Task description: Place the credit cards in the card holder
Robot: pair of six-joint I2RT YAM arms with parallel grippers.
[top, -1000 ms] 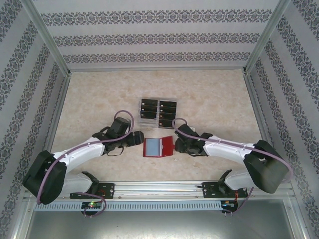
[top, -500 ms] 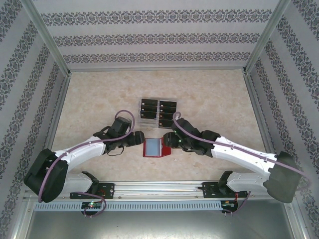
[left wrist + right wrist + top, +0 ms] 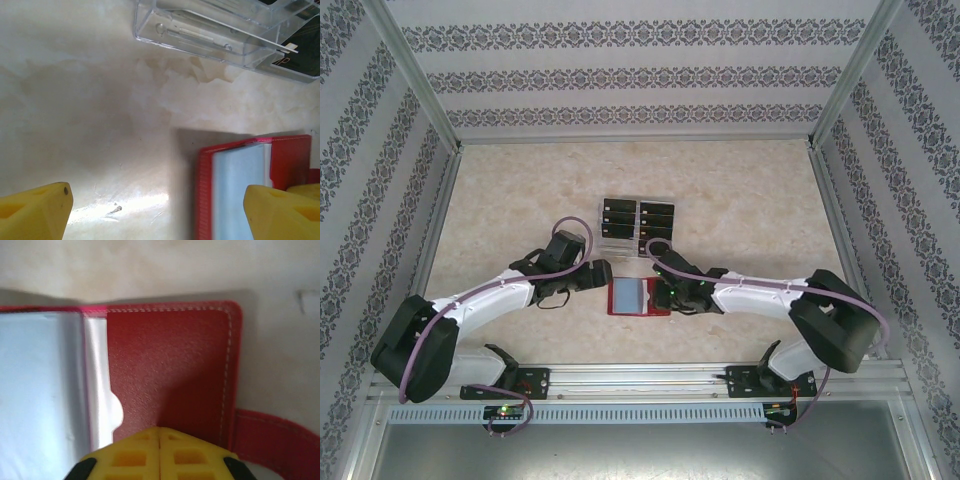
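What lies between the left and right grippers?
The open red card holder, in the top view: left gripper at its left edge, right gripper over its right flap.

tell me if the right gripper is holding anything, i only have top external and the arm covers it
Observer: No. In the right wrist view the right gripper is shut with nothing between its fingers, over the red inner panel of the card holder.
Operator: is the holder open there
Observer: Yes, it lies open. A clear sleeve with a rounded notch sits beside that panel.
Operator: and the left gripper
Observer: In the left wrist view the left gripper is open, with one finger over the bare table and the other over the holder.
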